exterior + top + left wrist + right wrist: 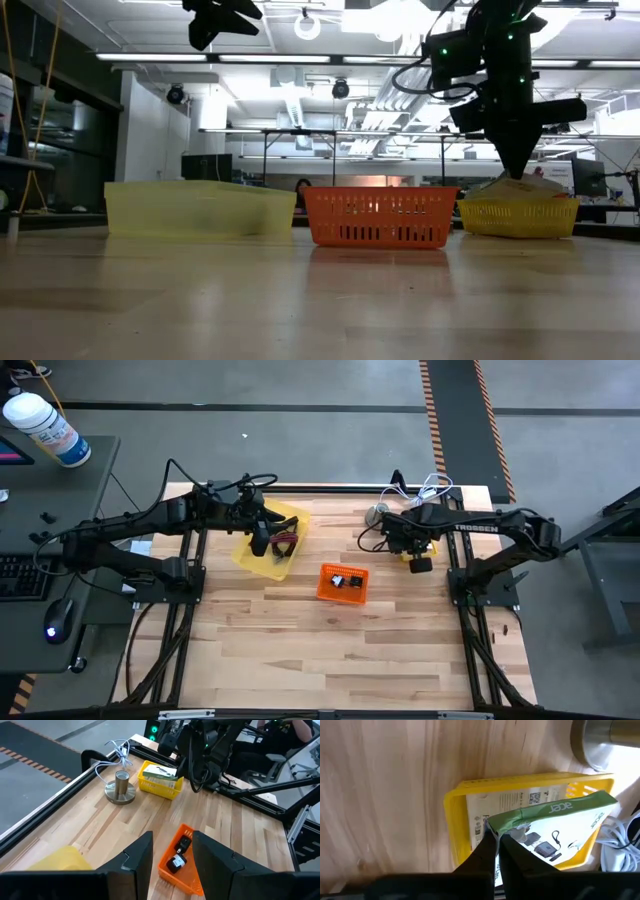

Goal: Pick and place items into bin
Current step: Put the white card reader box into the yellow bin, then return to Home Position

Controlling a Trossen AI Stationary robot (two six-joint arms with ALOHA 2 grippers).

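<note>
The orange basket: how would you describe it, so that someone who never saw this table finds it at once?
On the wooden table, look midway between the two arms. The orange basket sits there, with the yellow bin under the left gripper on one side and the small yellow basket at the right gripper on the other. It alone is orange, with slotted walls and small black items inside.

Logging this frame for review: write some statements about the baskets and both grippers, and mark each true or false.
1. The orange basket stands between the two yellow containers. True.
2. The orange basket is empty. False: small black items lie in it.
3. The right gripper pinches a green-and-white packet over the small yellow basket. True.
4. The left gripper grips a cable. False: it is open and holds nothing.
</note>
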